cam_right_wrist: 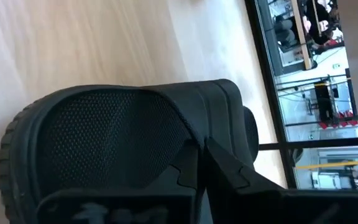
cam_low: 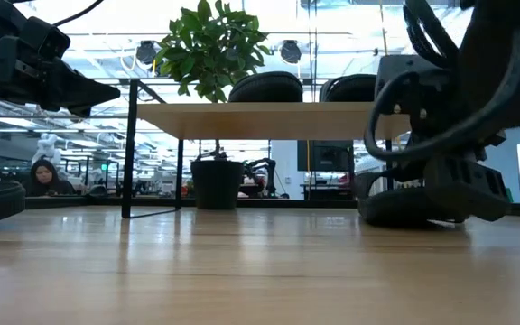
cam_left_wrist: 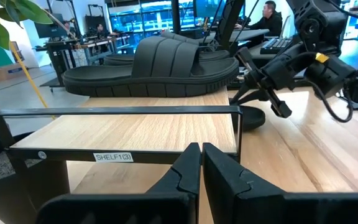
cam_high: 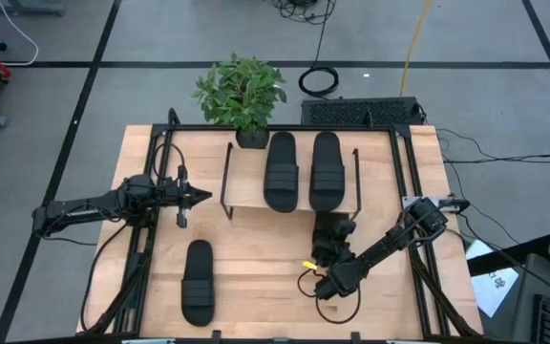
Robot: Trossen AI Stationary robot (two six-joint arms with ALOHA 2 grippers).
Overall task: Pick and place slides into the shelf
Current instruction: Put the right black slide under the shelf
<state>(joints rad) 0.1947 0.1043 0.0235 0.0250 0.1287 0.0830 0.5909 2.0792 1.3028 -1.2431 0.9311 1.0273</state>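
The shelf [cam_high: 246, 186] stands at the table's far middle, and two black slides [cam_high: 280, 172] [cam_high: 326, 170] lie side by side on its wood top. A third slide [cam_high: 198, 282] lies flat on the table toward the near left. The fourth slide [cam_high: 332, 232] lies on the table near the shelf's right end, under my right gripper [cam_high: 325, 253]. That gripper is shut and comes at it from the near right. In the right wrist view it [cam_right_wrist: 197, 152] sits over the dotted footbed [cam_right_wrist: 104, 137]. My left gripper [cam_high: 203, 198] hovers shut just left of the shelf [cam_left_wrist: 135, 130]. My right gripper has its shut fingertips [cam_right_wrist: 188, 163] at the edge of the fourth slide's strap [cam_right_wrist: 210, 106], just above the footbed, slanting down from the near right. Whether the tips touch the strap or the footbed, I cannot tell. The slide lies flat on the table [cam_low: 404, 206].
A potted plant [cam_high: 242, 96] stands at the far edge behind the shelf. Black rails [cam_high: 411, 191] run along the table's left and right sides. Bare wood lies between the third slide and the right arm. People sit in the room beyond [cam_low: 43, 176].
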